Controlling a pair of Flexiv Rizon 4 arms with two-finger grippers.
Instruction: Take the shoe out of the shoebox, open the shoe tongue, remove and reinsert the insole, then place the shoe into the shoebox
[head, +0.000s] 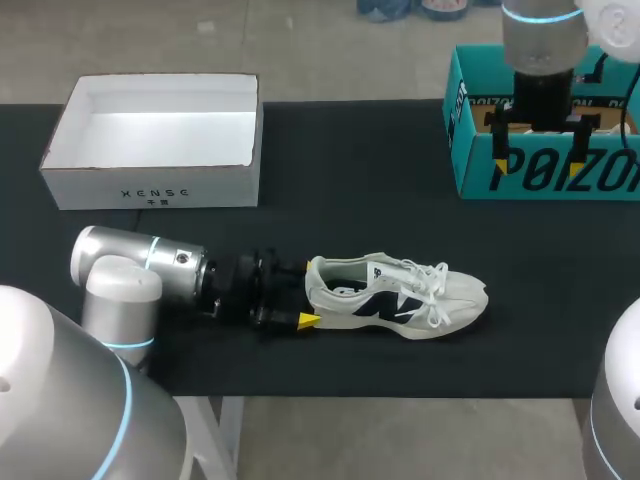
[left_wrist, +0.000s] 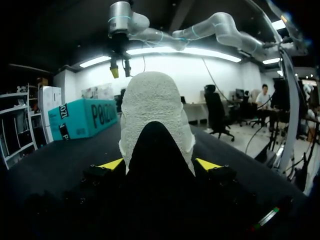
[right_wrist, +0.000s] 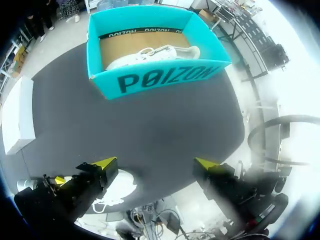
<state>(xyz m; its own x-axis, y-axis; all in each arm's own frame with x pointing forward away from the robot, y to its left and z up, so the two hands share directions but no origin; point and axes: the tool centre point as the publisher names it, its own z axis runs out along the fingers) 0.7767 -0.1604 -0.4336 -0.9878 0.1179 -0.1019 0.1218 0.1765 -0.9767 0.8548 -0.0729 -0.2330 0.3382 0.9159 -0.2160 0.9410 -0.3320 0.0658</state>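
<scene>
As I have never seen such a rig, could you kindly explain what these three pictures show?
A robot with two arms works at a black table. One picture looks down from overhead; the round ones come from cameras on each wrist. On the table lie an open white cardboard box, a teal cardboard shoebox holding a white shoe, and a white lace-up sneaker with dark side markings. The left hand grips that sneaker's heel from both sides. The right hand hangs open above the table, just in front of the teal shoebox.

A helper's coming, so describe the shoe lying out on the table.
On the black table, look midway along the robot's edge. The white shoe with dark marks lies on its sole, heel in the left tool; the other shoe sits inside the teal box.
</scene>
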